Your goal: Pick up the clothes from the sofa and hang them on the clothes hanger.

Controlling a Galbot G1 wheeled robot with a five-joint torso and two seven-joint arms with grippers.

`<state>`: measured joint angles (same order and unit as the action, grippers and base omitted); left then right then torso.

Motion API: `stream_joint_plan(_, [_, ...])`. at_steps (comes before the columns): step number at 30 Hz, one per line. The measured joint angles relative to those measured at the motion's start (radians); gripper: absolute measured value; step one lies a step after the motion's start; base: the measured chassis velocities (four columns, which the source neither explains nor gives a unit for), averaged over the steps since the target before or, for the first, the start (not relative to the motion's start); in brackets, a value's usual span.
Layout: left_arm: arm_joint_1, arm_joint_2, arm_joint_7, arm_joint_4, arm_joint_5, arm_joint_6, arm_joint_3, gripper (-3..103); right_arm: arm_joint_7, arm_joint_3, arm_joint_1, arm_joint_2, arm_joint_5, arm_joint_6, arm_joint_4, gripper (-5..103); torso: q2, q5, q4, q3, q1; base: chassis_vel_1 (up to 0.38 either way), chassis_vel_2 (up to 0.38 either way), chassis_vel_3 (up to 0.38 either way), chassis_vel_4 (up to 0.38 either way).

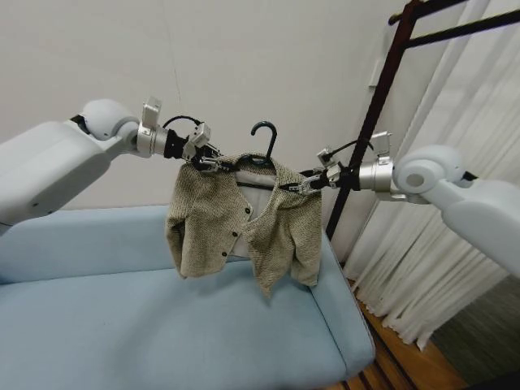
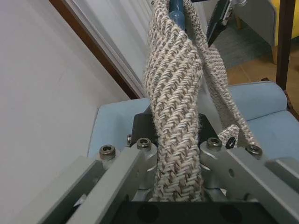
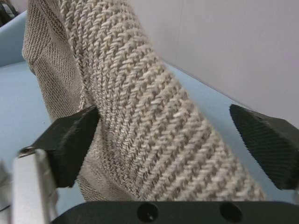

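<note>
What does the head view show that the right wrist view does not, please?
The head view adds the whole cardigan held in the air on a hanger. The left gripper is at one shoulder, the right gripper at the other, and the rack stands beside them. The right wrist view adds the right gripper's pads: one touches the knit, the other is apart from it. Both show the cardigan and the sofa below.

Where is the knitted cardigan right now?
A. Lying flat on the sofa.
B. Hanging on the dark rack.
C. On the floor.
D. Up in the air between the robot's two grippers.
D: the cardigan, on its hanger, hangs above the sofa between the left gripper and the right gripper.
</note>
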<state>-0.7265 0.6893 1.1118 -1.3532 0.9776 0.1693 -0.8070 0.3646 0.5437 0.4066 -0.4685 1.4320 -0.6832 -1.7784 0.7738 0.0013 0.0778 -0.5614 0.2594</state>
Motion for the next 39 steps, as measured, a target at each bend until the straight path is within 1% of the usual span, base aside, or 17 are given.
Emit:
stream_joint_plan(3, [0.012,-0.011,0.005,-0.009,0.0,-0.004,0.011,11,-0.002,0.033,0.031,-0.012,0.007,-0.004,0.005,77,0.0,-0.0002,-0.0001,0.0,0.0,0.0,0.0,0.0,0.0])
stream_joint_plan(4, [0.012,-0.011,0.005,-0.009,0.0,-0.004,0.011,11,-0.002,0.033,0.031,-0.012,0.007,-0.004,0.005,77,0.0,-0.0002,-0.0001,0.0,0.0,0.0,0.0,0.0,0.0])
stream_joint_plan(5, [0.014,-0.013,0.006,-0.009,0.0,-0.006,0.013,11,-0.003,0.038,0.035,-0.015,0.009,-0.004,0.005,71,0.0,-0.0001,-0.0001,0.0,0.0,0.0,0.0,0.0,0.0])
stream_joint_plan(6, [0.015,-0.013,0.007,-0.009,0.0,-0.007,0.014,11,-0.004,0.042,0.04,-0.018,0.011,-0.005,0.005,71,0.0,0.0,-0.0001,0.0,0.0,0.0,0.0,0.0,0.0])
stream_joint_plan(9, [0.016,-0.012,0.012,-0.003,0.0,-0.013,0.017,11,-0.005,0.051,0.048,-0.021,0.014,-0.009,0.005,54,0.0,0.0001,0.0002,0.0,0.0,0.0,0.0,0.0,0.0])
stream_joint_plan(12, [0.016,-0.01,0.014,-0.002,0.0,-0.014,0.018,11,-0.005,0.053,0.05,-0.021,0.016,-0.01,0.003,49,0.0,0.0001,0.0002,0.0,0.0,0.0,0.0,0.0,0.0])
stream_joint_plan(15, [0.018,-0.009,0.016,-0.001,0.0,-0.019,0.018,11,-0.006,0.053,0.05,-0.013,0.03,-0.011,-0.013,33,0.0,0.0001,0.0002,0.0,0.0,0.0,0.0,0.0,0.0])
stream_joint_plan(16, [0.018,-0.009,0.016,-0.001,0.0,-0.019,0.018,11,-0.006,0.053,0.05,-0.013,0.03,-0.011,-0.013,33,0.0,0.0001,0.0002,0.0,0.0,0.0,0.0,0.0,0.0])
stream_joint_plan(17, [0.019,-0.01,0.019,-0.001,0.0,-0.021,0.018,11,-0.006,0.053,0.049,-0.01,0.033,-0.011,-0.018,27,0.0,0.0001,0.0003,0.0,0.0,0.0,0.0,0.0,0.0])
stream_joint_plan(18, [0.019,-0.01,0.022,0.0,0.0,-0.022,0.018,11,-0.005,0.053,0.048,-0.008,0.037,-0.011,-0.022,27,0.0,0.0001,0.0003,0.0,0.0,0.0,0.0,0.0,0.0])
stream_joint_plan(20, [0.022,-0.013,0.037,0.0,0.0,-0.023,0.021,11,-0.003,0.052,0.043,-0.003,0.046,-0.011,-0.036,19,0.0,0.0002,0.0002,0.0,0.0,0.0,0.0,0.0,0.0])
stream_joint_plan(23, [0.023,-0.015,0.044,-0.002,0.0,-0.023,0.023,11,-0.003,0.049,0.041,-0.001,0.05,-0.011,-0.042,15,0.0,0.0001,0.0001,0.0,0.0,0.0,0.0,0.0,0.0])
stream_joint_plan(24, [0.024,-0.015,0.048,-0.003,-0.003,-0.021,0.027,11,-0.004,0.047,0.039,0.001,0.058,-0.011,-0.05,10,0.0,0.0001,0.0,0.0,0.0,0.0,0.0,0.0,0.0])
stream_joint_plan(32, [0.023,-0.005,0.032,-0.006,-0.009,-0.008,0.041,10,-0.004,0.018,0.019,0.012,0.093,-0.007,-0.062,8,0.0,0.0002,0.0002,0.0,0.0,0.0,0.0,0.0,0.0])
stream_joint_plan(34, [0.023,0.0,0.025,-0.003,-0.009,-0.008,0.041,20,-0.012,-0.002,0.004,0.02,0.114,-0.006,-0.08,8,0.0,0.0003,0.0002,0.0,0.0,0.0,0.0,0.0,0.0])
stream_joint_plan(36, [0.023,0.002,0.021,-0.003,-0.008,-0.008,0.041,20,-0.019,-0.013,-0.004,0.023,0.122,-0.006,-0.087,7,0.0,0.0002,0.0002,0.0,0.0,0.0,0.0,0.0,0.0])
stream_joint_plan(39, [0.025,0.007,-0.023,-0.003,0.0,-0.008,0.038,36,-0.04,-0.054,-0.039,0.041,0.144,-0.004,-0.116,7,0.0,0.0002,0.0001,0.0,0.0,0.0,0.0,0.0,0.0])
